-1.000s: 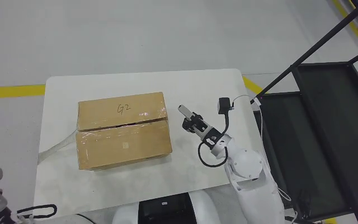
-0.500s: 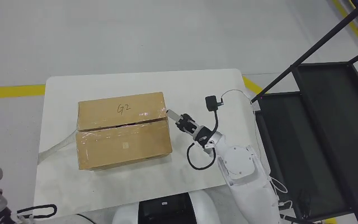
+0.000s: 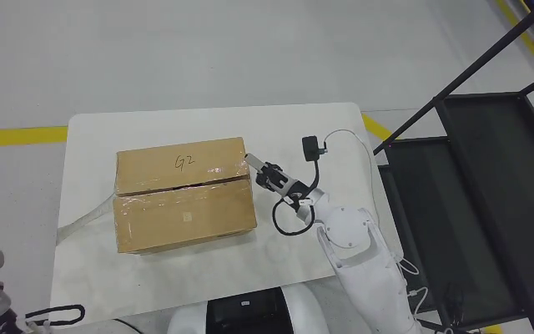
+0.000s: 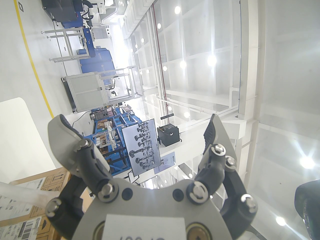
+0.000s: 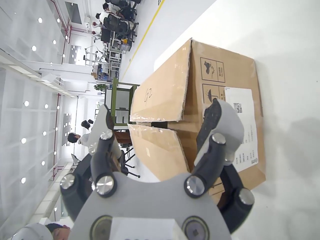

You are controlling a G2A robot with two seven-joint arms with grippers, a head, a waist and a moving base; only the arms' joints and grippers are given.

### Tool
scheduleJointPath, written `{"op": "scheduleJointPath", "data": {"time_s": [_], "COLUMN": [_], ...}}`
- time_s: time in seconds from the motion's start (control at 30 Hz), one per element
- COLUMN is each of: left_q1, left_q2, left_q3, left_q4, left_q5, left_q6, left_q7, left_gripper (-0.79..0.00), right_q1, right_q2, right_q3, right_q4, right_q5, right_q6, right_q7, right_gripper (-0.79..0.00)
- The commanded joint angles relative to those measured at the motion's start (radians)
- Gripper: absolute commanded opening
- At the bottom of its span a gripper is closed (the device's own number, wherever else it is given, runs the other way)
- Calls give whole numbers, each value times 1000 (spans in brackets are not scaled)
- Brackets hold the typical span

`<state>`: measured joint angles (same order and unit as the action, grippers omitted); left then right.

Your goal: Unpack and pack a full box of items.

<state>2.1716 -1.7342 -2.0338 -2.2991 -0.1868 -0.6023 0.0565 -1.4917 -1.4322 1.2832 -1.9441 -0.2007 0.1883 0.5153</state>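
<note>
A brown cardboard box sits on the white table, its two top flaps folded down with a seam between them. My right gripper is open at the box's right end, level with the seam. In the right wrist view the box fills the space ahead, and my right gripper straddles the flap edges with nothing held. My left gripper is open and points up toward the ceiling; a corner of the box lies beside it.
A clear plastic strip hangs off the box's left side. A black metal rack stands right of the table. A black cable lies at the near left corner. Bare tabletop surrounds the box.
My right arm has edged left, bringing its gripper from close by up to the right end of the box. The box has not moved.
</note>
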Motion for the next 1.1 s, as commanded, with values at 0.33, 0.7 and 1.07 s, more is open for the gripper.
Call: {"op": "scheduleJointPath", "data": {"time_s": [0.33,0.7,1.07], "left_q1": [0,0,0], "left_q2": [0,0,0], "left_q3": [0,0,0], "left_q4": [0,0,0], "left_q5": [0,0,0], "left_q6": [0,0,0], "left_q7": [1,1,1], "left_gripper": [0,0,0], "right_q1": [18,34,52], "right_q2": [7,14,20], "right_q3": [-17,-28,-29], "right_q4": [7,28,52], "right_q5": [40,63,126], "right_q6": [18,33,31], "right_q7": [1,-6,-4], "right_gripper": [-212,-311,-342]}}
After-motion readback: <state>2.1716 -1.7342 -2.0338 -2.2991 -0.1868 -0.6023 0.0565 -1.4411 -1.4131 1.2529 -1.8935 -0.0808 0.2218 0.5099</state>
